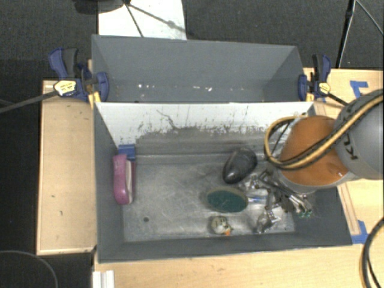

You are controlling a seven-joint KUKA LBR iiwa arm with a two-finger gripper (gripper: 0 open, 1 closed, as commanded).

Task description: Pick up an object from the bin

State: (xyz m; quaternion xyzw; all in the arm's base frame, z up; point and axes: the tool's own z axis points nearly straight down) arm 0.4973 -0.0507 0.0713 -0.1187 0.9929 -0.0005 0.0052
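My gripper [267, 206] is low in the bin's right part, just right of a flat dark green oval thing [227, 200]. A dark grey rounded thing shaped like a pebble [239, 165] lies behind the green oval, up and left of the gripper. A small round pale thing with an orange speck [220, 224] sits near the front wall, left of the gripper's lower end. I see nothing held in the gripper.
A pink-purple oblong thing [122, 179] lies along the bin's left wall, far from the gripper. The arm with its orange cover and cables comes in over the bin's right side. Bare floor stretches between the pink thing and the green oval.
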